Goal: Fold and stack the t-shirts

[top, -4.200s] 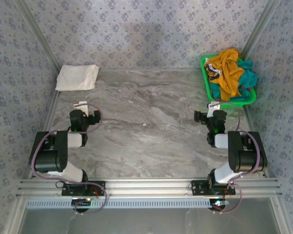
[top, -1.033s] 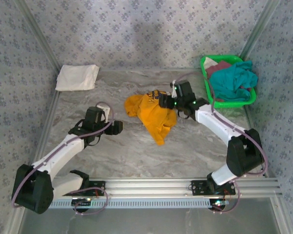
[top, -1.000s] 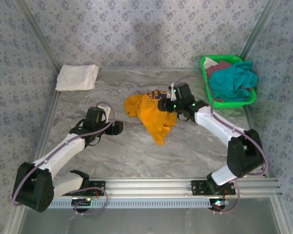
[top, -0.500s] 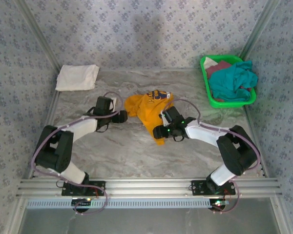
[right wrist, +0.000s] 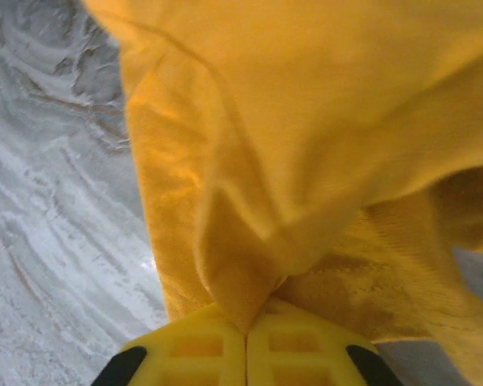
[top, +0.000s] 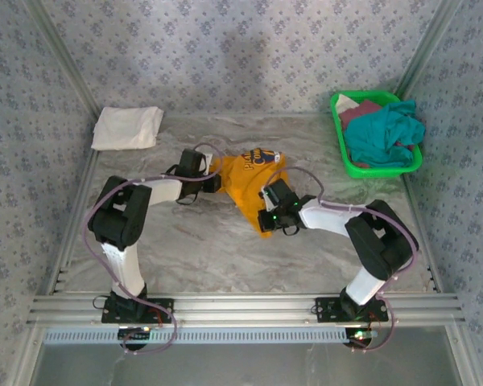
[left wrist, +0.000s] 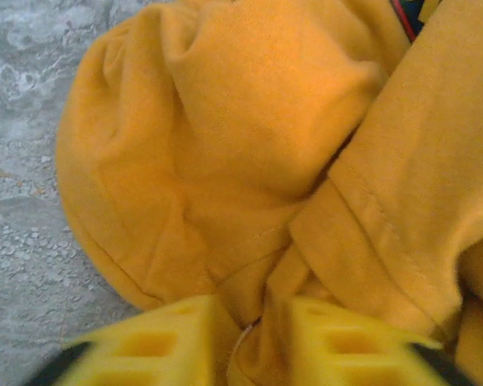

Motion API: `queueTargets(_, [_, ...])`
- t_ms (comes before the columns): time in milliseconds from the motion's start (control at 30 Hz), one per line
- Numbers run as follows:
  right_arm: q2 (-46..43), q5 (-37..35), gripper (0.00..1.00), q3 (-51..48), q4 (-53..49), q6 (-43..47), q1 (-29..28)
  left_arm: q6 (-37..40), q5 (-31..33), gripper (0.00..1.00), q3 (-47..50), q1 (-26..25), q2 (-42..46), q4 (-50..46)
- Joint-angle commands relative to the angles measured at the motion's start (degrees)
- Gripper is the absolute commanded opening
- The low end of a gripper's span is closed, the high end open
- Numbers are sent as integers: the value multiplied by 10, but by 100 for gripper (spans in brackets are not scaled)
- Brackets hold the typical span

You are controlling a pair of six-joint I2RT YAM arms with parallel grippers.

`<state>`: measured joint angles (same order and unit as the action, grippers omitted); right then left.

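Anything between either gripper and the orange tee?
Nothing visible. The left gripper has the mustard-orange t-shirt bunched between its fingers; the right gripper is shut on a fold of it.

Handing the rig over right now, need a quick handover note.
Left gripper: closing on the mustard-orange t-shirt's left edge.
Right gripper: shut on its near tip.
That shirt lies crumpled mid-table; white t-shirt folded at far left; teal t-shirt and maroon t-shirt in the green basket.
Done: white one folded.
Left: flatten and fold the mustard one, then the basket's, stack all.
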<state>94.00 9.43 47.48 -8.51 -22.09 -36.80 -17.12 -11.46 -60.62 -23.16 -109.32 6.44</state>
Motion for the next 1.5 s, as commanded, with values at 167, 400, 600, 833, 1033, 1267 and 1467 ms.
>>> queueTargets(167, [-125,28,0,-7,3,-17,100,-32,33,0,16,27,74,-12])
queueTargets(400, [-283,11,0,16,-14,33,150,-2,98,0,36,57,244,-63])
queueTargets(600, [-386,-15,0,30,17,104,150,42,143,0,17,62,378,-127])
queueTargets(833, [-443,-48,0,106,13,180,141,72,106,0,-55,63,465,-197])
queueTargets(1033, [-421,-55,0,203,-5,214,140,105,60,0,-153,62,469,-248])
queueTargets(1267, [-371,-53,0,345,-75,231,129,146,9,0,-245,46,476,-322])
queueTargets(1467, [-349,-109,0,357,-105,194,136,162,35,0,-318,42,468,-364])
